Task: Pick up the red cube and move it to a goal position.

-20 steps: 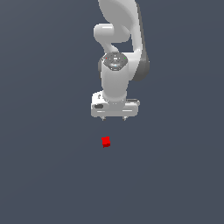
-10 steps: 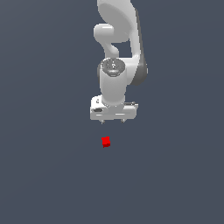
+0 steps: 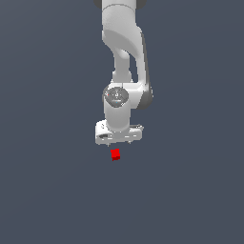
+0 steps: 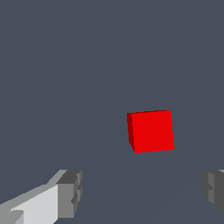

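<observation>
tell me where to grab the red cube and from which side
Take the red cube across two opposite flat side faces, coming straight down from above. It lies alone on the flat floor, top face clear, and is narrower than the gap of the open gripper, so both fingers should fit around it. It sits slightly turned, so turn the wrist to match its faces.

Bench (image 3: pixel 52 190): one flat, uniform dark slate-grey surface, filling the whole exterior view and the whole wrist view (image 4: pixel 65 65). Plain, matte, without markings, seams, edges or texture. No other non-task items are visible on it in either view.
</observation>
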Robot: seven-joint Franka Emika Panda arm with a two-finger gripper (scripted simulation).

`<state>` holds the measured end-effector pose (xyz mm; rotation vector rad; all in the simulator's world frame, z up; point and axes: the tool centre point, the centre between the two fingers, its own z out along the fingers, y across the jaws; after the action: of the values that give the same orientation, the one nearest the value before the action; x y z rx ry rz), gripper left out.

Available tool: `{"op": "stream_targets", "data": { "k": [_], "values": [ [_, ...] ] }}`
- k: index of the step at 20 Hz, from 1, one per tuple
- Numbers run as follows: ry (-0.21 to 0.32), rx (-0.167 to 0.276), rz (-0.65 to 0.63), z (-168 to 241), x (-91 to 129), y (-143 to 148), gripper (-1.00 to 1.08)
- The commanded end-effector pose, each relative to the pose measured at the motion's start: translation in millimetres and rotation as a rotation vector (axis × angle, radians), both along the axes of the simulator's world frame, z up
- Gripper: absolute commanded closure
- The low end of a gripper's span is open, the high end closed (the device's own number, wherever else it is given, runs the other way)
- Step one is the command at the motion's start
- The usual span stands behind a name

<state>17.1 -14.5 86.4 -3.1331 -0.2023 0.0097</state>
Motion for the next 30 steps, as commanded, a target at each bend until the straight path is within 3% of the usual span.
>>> {"op": "stream_targets", "data": {
  "k": [1,8,16,17,30],
  "values": [
    [-0.002,0.0,0.026,-19,7,-5,-0.92],
    [-0.005,-0.001,0.074,-54,22,-15,-0.92],
    [-0.006,-0.001,0.092,-67,28,-18,-0.92],
    [-0.006,-0.001,0.092,-67,28,-18,1.08],
    [-0.006,-0.001,0.092,-65,27,-15,1.08]
  ]
}}
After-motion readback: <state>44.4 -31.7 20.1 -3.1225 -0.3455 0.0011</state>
